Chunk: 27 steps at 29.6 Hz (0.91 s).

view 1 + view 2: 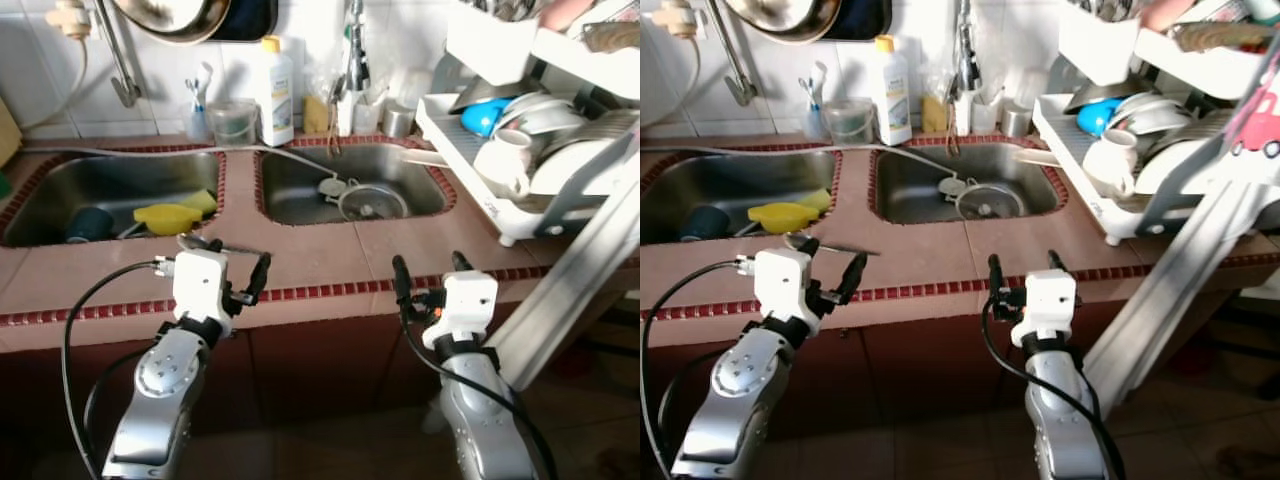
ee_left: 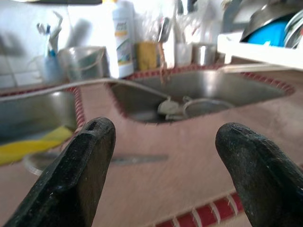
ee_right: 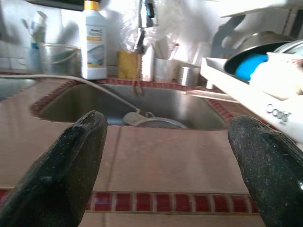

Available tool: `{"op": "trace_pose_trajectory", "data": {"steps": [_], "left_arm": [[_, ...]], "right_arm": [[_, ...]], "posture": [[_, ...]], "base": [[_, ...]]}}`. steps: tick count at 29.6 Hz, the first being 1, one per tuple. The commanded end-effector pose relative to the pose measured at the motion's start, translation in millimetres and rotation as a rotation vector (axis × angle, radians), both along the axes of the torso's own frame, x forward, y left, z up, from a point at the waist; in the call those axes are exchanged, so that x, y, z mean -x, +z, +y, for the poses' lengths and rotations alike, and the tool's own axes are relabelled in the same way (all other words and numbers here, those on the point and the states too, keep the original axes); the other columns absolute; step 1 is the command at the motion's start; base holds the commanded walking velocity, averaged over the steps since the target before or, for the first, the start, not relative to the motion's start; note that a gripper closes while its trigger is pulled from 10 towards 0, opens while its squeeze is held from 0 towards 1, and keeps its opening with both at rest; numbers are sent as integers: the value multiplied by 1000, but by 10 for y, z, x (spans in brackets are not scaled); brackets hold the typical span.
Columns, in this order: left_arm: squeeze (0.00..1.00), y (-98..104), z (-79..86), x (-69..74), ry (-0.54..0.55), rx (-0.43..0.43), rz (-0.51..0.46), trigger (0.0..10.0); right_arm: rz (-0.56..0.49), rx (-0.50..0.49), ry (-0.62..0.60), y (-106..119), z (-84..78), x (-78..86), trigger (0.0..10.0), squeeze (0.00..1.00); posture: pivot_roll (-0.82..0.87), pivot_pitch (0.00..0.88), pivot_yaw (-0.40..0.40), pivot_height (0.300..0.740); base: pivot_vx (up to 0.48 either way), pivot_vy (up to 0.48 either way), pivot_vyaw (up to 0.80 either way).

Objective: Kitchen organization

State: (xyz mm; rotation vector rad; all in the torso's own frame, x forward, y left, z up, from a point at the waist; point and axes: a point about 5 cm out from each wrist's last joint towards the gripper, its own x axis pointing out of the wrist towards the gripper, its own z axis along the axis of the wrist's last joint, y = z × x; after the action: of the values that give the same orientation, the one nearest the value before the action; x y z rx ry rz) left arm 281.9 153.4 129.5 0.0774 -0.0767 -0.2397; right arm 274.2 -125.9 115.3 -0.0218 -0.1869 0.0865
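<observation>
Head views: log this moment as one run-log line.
left gripper: open, above counter front | right gripper: open, above counter edge | held: nothing | yellow item: in left sink

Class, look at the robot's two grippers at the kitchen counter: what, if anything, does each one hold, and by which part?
Nothing is held. The left gripper and the right gripper both hang open above the front edge of the tiled counter, with only air between their fingers.

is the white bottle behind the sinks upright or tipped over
Upright: the white bottle stands on its base against the wall tiles, yellow cap on top.
</observation>
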Motion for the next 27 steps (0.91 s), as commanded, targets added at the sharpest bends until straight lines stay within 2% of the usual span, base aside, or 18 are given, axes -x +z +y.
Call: {"op": "trace_pose_trajectory", "data": {"steps": [1,9,27], "left_arm": [[0,7,34,-19,14,-21,11,10000],[0,-10,32,-24,3,-20,31,10000],[0,-7,50,-46,16,-23,44,10000]], "right_arm": [[-15,-1,19,48,43,-12,10000,0],[-16,-2,28,47,59,-11,10000,0],[-13,-3,34,37,76,-2,10000,0]], "posture": [[-104,0,-6,740],[-104,0,-6,740],[-105,0,-2,740]], "base": [[0,0,0],[74,0,0],[407,0,0]]}}
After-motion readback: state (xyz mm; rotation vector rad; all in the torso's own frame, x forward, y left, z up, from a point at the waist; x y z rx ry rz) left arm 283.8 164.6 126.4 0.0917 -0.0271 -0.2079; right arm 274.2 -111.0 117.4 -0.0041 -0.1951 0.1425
